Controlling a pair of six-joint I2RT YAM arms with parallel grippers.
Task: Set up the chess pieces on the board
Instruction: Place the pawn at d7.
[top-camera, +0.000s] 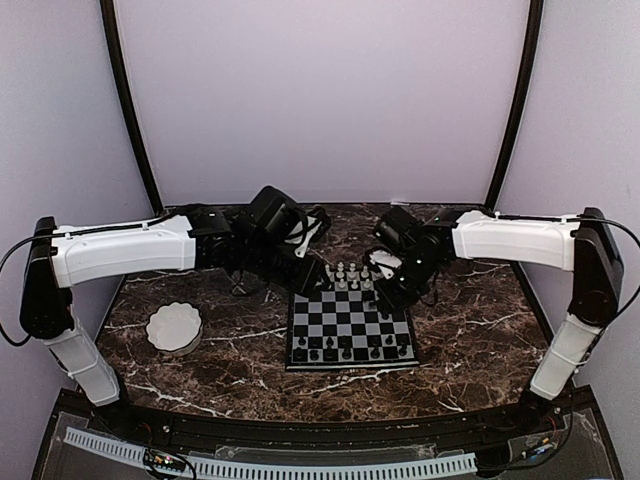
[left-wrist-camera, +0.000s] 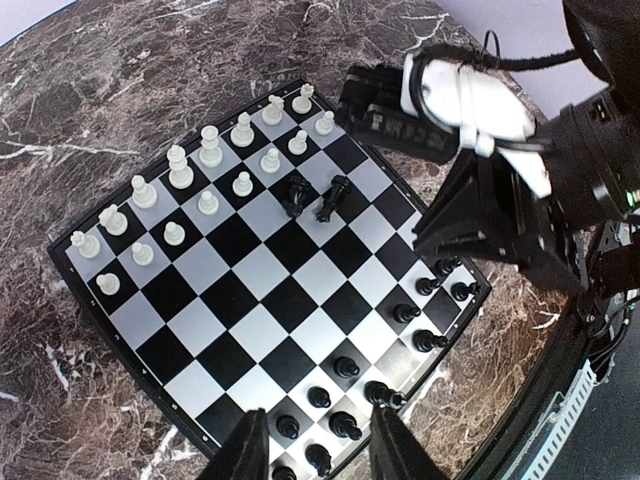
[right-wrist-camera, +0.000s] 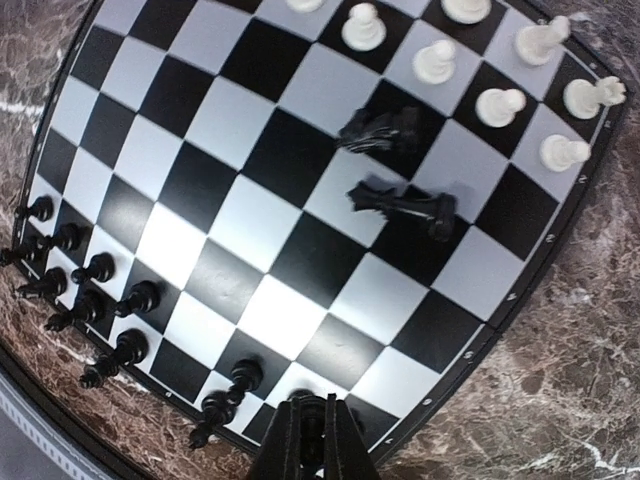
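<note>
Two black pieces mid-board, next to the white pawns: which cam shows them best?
Right wrist: the two black pieces sit large, near frame centre, with nothing covering them. Left wrist shows them too, smaller but clear. Top external is too coarse to pick them out.

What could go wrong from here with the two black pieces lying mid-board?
1. The two black pieces lie on their sides close beside the white pawns; jaws reaching for them could topple a pawn.
2. Lying flat, they may roll or slip when pinched.
3. The black rows at the near edge are crowded, so setting one down there might knock neighbours.
</note>
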